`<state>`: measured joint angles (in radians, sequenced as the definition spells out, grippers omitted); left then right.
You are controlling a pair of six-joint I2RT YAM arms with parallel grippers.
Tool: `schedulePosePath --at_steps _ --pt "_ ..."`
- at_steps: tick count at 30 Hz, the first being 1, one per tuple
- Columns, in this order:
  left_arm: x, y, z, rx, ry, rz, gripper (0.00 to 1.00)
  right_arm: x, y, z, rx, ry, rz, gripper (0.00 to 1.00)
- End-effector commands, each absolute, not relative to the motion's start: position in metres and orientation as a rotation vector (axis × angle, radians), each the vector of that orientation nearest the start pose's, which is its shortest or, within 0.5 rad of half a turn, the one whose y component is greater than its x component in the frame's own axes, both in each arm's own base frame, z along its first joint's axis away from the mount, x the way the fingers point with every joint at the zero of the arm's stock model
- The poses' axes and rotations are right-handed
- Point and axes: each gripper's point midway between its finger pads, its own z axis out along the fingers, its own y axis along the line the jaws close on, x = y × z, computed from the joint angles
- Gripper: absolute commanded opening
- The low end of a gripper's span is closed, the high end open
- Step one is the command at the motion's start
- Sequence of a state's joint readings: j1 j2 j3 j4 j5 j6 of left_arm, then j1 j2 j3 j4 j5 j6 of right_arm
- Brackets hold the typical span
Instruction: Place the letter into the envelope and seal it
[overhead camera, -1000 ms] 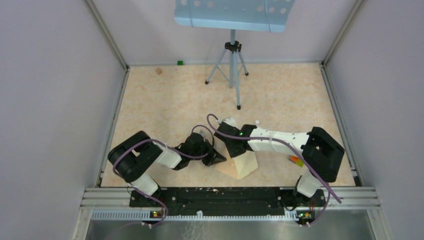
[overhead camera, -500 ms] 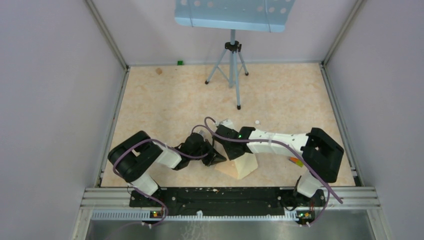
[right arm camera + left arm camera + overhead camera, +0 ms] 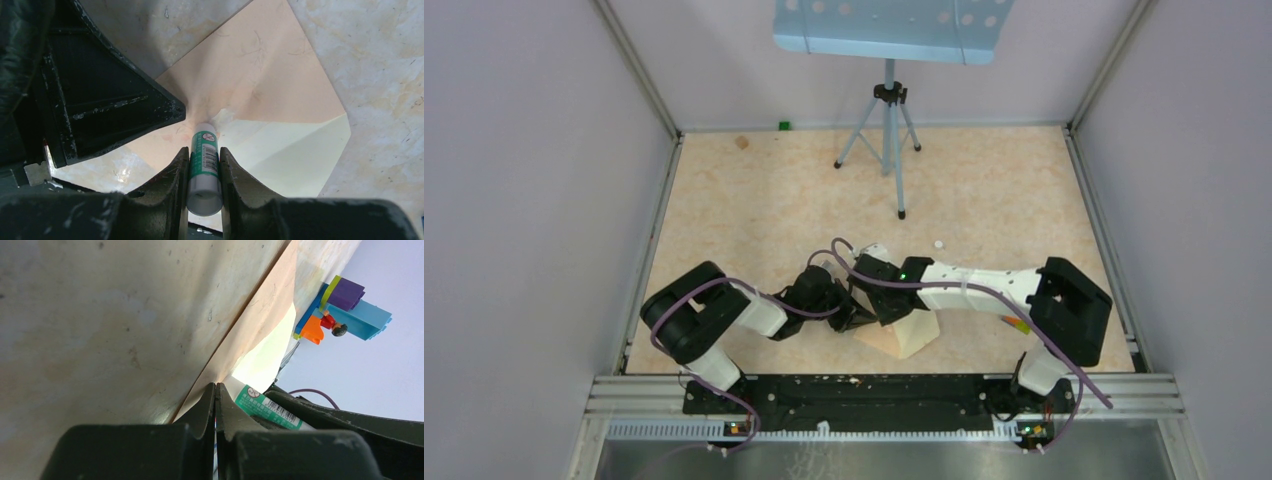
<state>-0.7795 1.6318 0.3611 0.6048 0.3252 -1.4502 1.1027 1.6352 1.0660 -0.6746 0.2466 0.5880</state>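
Top view: left hand [image 3: 858, 319] and right hand [image 3: 885, 313] meet over envelope [image 3: 911, 338], near front edge of table [image 3: 754, 200].
Left wrist: left hand pressed together at envelope edge; pinch on paper unclear.
Right wrist: right hand pinches glue stick [image 3: 204, 167], tip on tan flap. Letter [image 3: 295, 150] apparently tucked inside. Gluing likely under way; closing flap remains.

The left arm [image 3: 749, 312] and right arm [image 3: 974, 282] meet low over the envelope [image 3: 876, 340] near the tabletop's [image 3: 754, 200] front edge. No separate letter is seen beside it. A tripod [image 3: 887, 130] stands well apart behind.
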Motion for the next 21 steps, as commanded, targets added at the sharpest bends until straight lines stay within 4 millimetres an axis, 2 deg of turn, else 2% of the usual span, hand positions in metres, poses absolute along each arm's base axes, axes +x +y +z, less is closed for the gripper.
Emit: schedulePosePath --at_steps 1,21 --pt "0.156 -0.270 -0.038 -0.801 2.756 -1.044 0.00 0.129 0.258 0.031 -0.708 2.784 0.059 0.00" --pt "0.156 -0.269 -0.039 -0.802 2.752 -1.042 0.00 0.115 0.229 0.030 -0.651 2.797 -0.015 0.00"
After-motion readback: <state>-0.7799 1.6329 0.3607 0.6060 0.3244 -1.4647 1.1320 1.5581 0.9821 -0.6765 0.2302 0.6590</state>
